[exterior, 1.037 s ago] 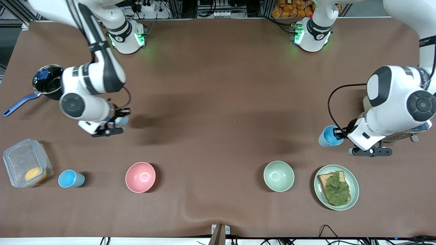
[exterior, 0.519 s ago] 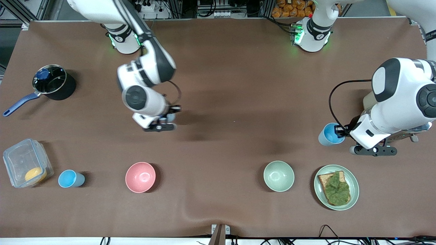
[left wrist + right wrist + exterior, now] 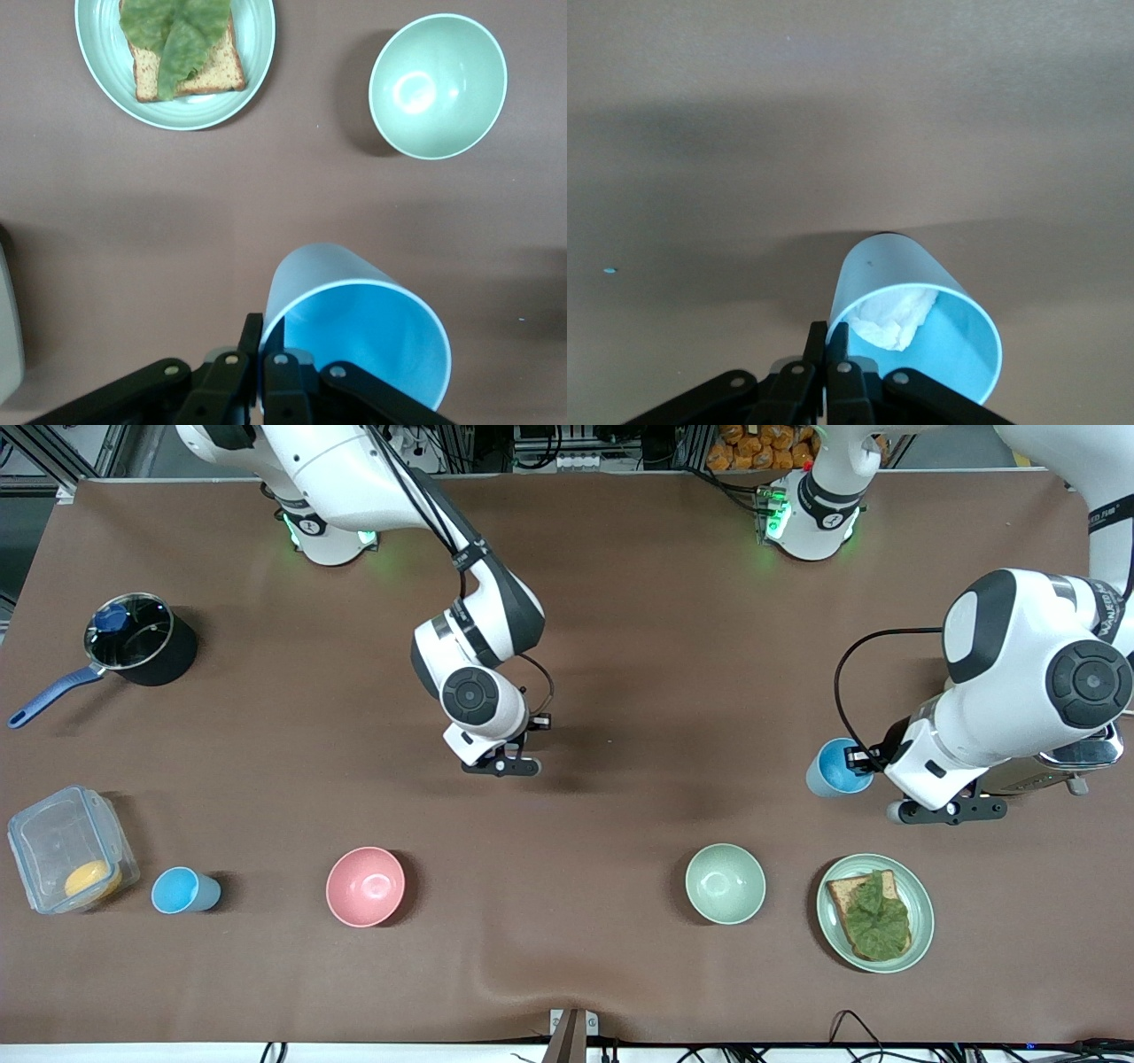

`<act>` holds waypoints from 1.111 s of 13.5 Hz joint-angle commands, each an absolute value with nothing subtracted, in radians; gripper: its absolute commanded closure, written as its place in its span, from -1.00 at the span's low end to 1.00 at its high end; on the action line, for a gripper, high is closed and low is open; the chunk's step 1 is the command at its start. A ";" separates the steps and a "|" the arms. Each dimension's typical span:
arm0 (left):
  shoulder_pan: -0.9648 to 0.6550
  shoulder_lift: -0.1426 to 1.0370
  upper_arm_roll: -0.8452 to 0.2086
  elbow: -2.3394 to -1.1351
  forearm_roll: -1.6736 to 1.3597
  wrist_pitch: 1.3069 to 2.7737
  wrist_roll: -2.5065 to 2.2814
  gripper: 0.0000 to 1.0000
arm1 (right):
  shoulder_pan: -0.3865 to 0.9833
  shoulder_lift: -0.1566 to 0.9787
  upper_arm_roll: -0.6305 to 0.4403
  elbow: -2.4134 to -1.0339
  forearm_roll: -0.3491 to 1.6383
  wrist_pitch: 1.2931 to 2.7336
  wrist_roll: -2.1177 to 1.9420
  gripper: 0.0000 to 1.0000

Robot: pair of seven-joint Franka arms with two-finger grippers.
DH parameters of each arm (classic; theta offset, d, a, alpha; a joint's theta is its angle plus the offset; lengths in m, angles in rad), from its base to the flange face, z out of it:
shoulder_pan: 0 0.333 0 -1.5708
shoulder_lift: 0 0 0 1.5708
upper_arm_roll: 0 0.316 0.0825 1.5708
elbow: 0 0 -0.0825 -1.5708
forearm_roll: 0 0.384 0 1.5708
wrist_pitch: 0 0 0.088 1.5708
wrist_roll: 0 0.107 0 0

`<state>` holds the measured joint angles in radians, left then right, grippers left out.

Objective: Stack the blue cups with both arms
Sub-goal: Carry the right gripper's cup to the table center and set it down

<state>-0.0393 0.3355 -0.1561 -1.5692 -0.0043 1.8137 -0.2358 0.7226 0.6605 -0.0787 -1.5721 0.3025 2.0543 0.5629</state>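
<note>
Both blue cups are held in the air, brought closer for stacking.

Since a second ago, the right gripper (image 3: 530, 746), fingers clamped on the white-patched cup (image 3: 914, 328), was carried toward the table's middle; the left gripper (image 3: 864, 760), pinching the sky-blue cup (image 3: 831, 769), hangs high above the table.

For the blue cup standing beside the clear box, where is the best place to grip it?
Probably its rim, from above: the free cup stands upright, mouth open, so one finger fits inside, one outside, on the side away from the box. The left gripper and right gripper hold theirs so.
</note>
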 commanded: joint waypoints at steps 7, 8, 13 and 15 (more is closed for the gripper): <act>-0.020 0.304 -0.167 -1.571 -0.014 1.714 -0.256 1.00 | 0.738 0.663 -0.092 -1.520 0.319 2.057 0.569 -1.00; -0.020 0.304 -0.167 -1.563 -0.012 1.712 -0.247 1.00 | 0.735 0.658 -0.094 -1.513 0.319 2.053 0.569 -1.00; -0.029 0.291 -0.187 -1.543 -0.017 1.712 -0.265 1.00 | 0.655 0.586 -0.098 -1.444 0.318 1.864 0.554 -1.00; -0.032 0.293 -0.189 -1.539 -0.023 1.712 -0.267 1.00 | 0.617 0.548 -0.098 -1.434 0.319 1.824 0.552 -1.00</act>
